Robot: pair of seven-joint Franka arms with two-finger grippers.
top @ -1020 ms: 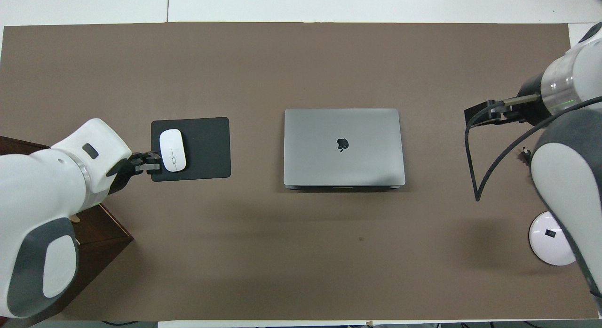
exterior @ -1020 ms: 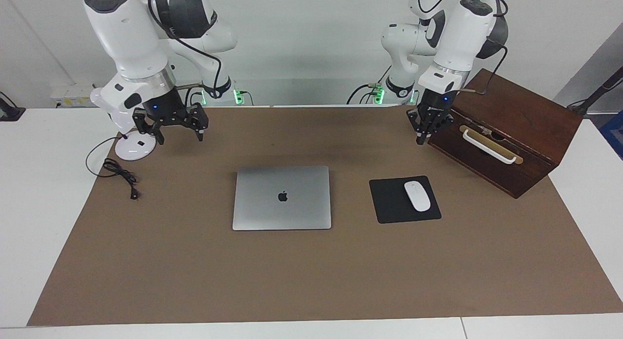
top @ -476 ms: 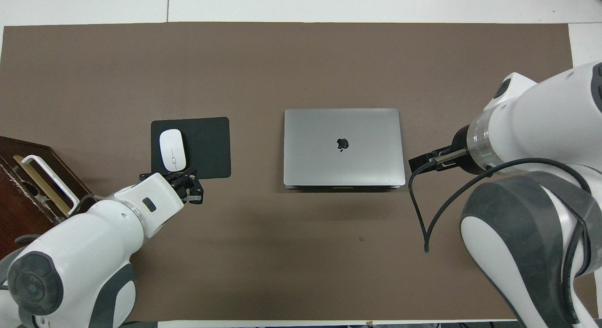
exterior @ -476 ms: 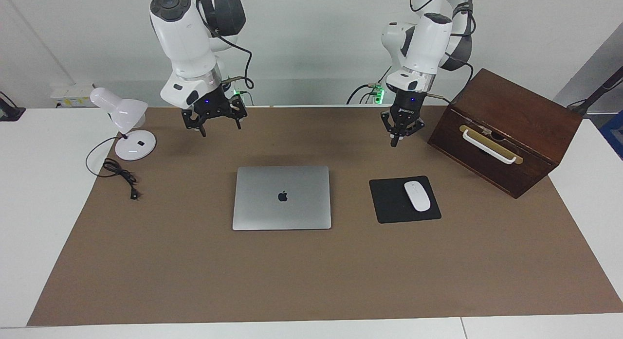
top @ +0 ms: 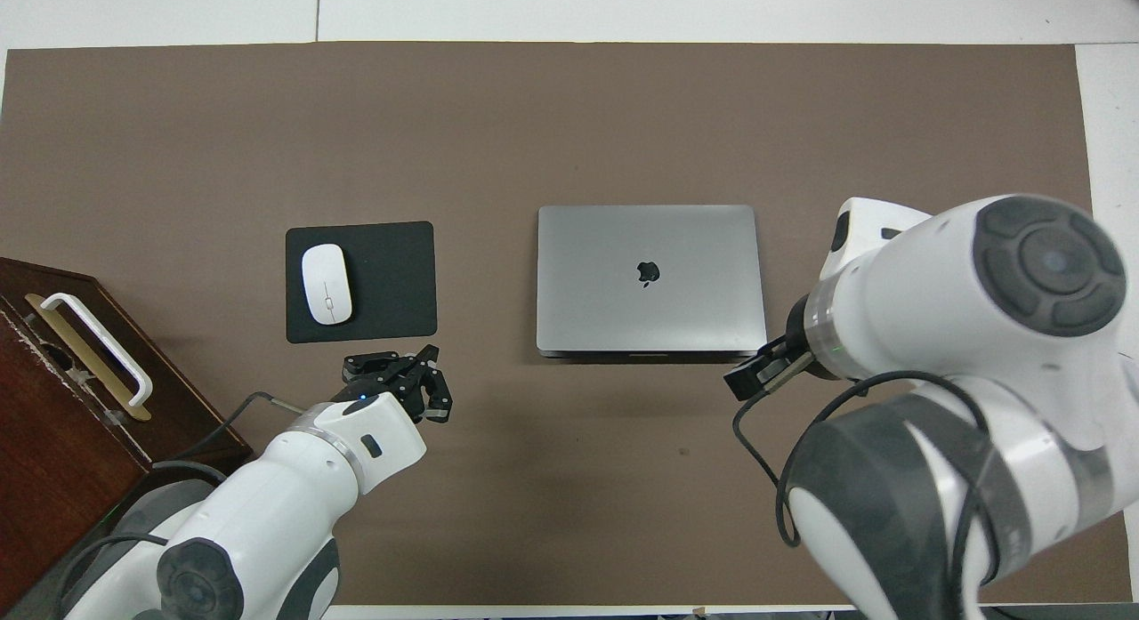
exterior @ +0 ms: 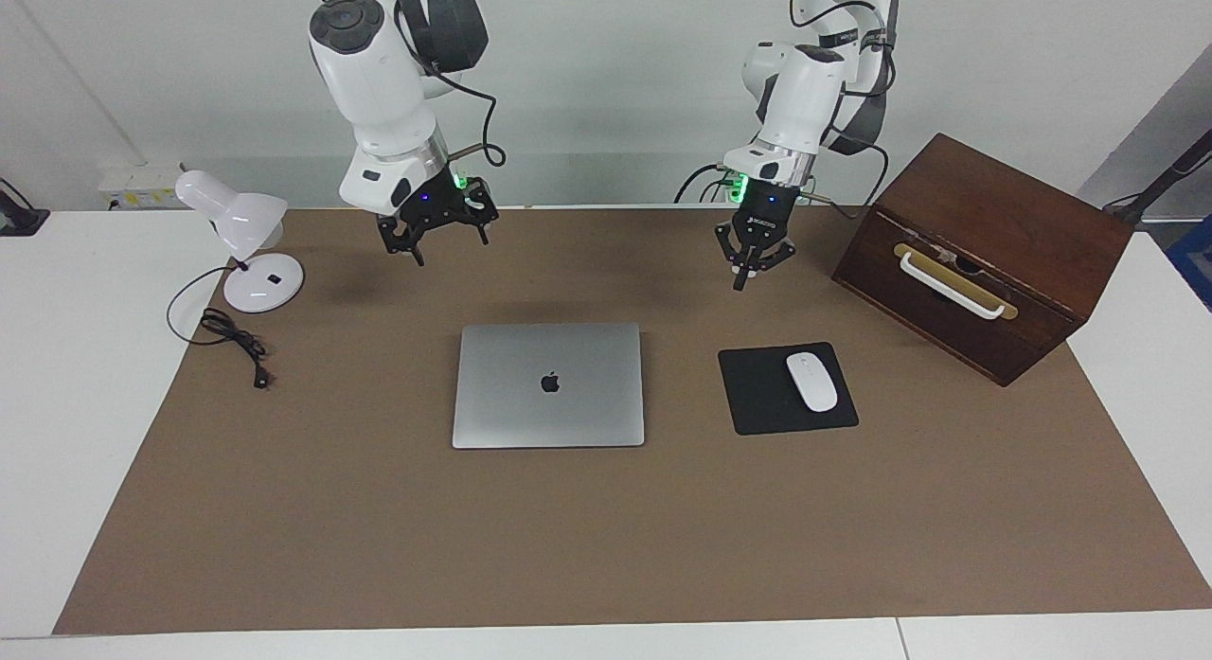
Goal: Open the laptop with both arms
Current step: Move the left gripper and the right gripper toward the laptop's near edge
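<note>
The laptop (exterior: pixel 548 384) is lying closed and flat at the middle of the brown mat (exterior: pixel 606 546), its dark apple logo facing up, with bare mat showing along all four edges. The left gripper (exterior: pixel 745 274) is hanging over the mat with fingertips together. The right gripper (exterior: pixel 437 232) is hanging with fingers spread, holding nothing. The wooden box (exterior: pixel 985 253) is standing closed.

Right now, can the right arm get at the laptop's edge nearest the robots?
Probably yes. The right end effector hangs in the air over bare mat, and nothing stands between it and the closed laptop. The lamp sits off toward the table's end.
</note>
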